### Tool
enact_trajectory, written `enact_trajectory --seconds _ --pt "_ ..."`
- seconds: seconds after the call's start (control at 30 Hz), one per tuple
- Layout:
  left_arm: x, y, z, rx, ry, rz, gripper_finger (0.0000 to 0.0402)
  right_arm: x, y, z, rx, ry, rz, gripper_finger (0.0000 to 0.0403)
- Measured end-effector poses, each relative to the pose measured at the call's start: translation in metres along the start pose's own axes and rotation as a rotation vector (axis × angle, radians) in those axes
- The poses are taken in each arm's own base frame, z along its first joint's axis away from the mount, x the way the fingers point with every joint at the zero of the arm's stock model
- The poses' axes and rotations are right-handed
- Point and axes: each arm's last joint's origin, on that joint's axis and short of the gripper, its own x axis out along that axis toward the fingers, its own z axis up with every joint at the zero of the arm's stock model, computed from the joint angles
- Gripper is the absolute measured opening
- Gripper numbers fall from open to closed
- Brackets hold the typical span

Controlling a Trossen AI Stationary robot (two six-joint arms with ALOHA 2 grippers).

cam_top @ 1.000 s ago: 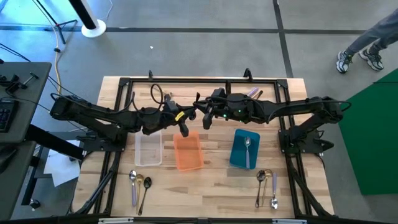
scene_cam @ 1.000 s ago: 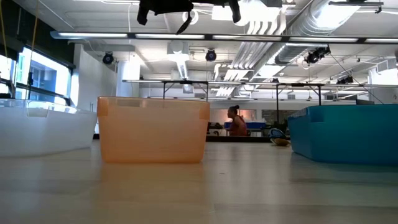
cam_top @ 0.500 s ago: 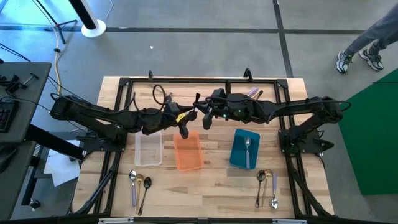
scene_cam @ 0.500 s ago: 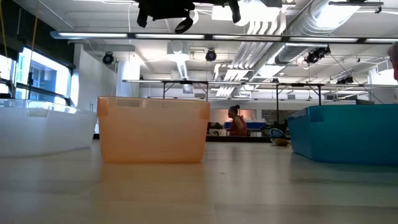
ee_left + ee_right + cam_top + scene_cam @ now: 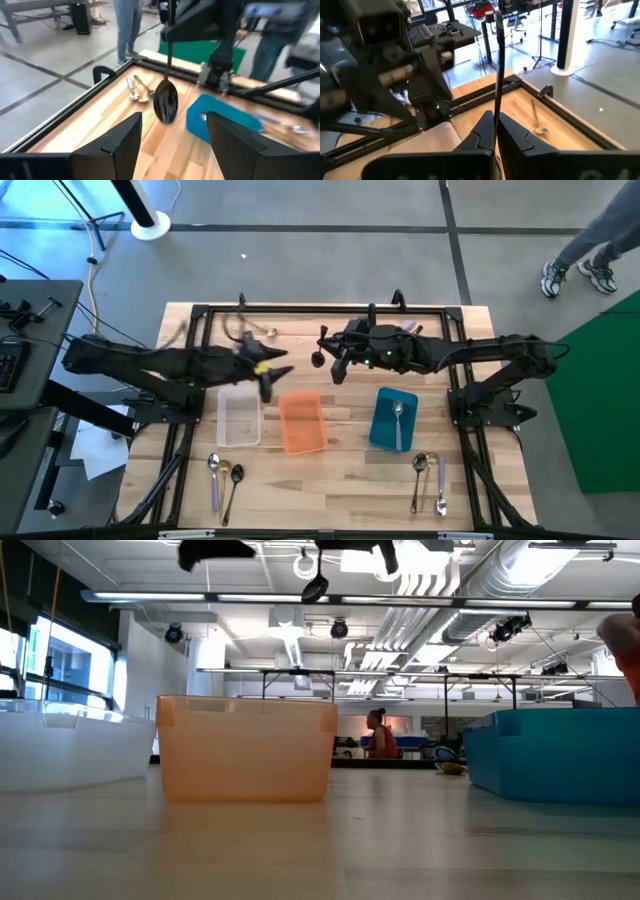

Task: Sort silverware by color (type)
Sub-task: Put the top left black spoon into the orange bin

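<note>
A black spoon [image 5: 166, 102] hangs in the air over the far middle of the table, with my right gripper [image 5: 495, 120] shut on it. My left gripper [image 5: 173, 120] stands open and empty to the spoon's left, above the clear tray's far end [image 5: 240, 395]. The blue tray [image 5: 380, 430] holds a silver spoon [image 5: 398, 415]. More spoons lie flat on the table: three near left [image 5: 222, 475], several near right [image 5: 430, 480], some by the far edge [image 5: 136, 91]. My right gripper pinches the black spoon's thin handle [image 5: 496, 107] between its two fingers, which come nearly level from the table's right and lie across it. The spoon stands about upright and clear of the table. Its bowl [image 5: 315, 588] hangs below the fingers and its handle end [image 5: 498, 20] rises above them.
Three trays stand side by side in mid-table: clear [image 5: 240, 420], orange [image 5: 302, 423], blue. A black frame [image 5: 300, 310] runs along the table's far and side edges. A person's legs [image 5: 585, 265] show on the floor beyond the far right corner.
My left gripper has let go of the black spoon and drawn back toward the table's left edge. The spoon has stayed with my right gripper, which has kept its place, and now hangs with its bowl down.
</note>
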Motion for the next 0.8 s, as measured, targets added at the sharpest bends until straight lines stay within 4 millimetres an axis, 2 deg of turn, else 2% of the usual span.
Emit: enact_trajectory --seconds 0.2,0.33,0.43,0.8 --pt "-0.056 0.02 0.029 -0.086 -0.195 -0.121 0.0211 -0.024 -0.001 0.017 -0.058 -0.027 0.123 0.0" --pt "-0.08 0.028 0.038 -0.075 -0.275 -0.215 0.0211 -0.034 0.005 0.022 -0.079 -0.025 0.281 0.0" --pt "-0.088 0.032 0.038 -0.08 -0.289 -0.222 0.0211 -0.035 0.011 0.02 -0.073 -0.007 0.342 0.0" --pt "-0.088 0.032 0.039 -0.055 -0.297 -0.218 0.0211 -0.034 0.017 0.016 -0.045 0.007 0.361 0.0"
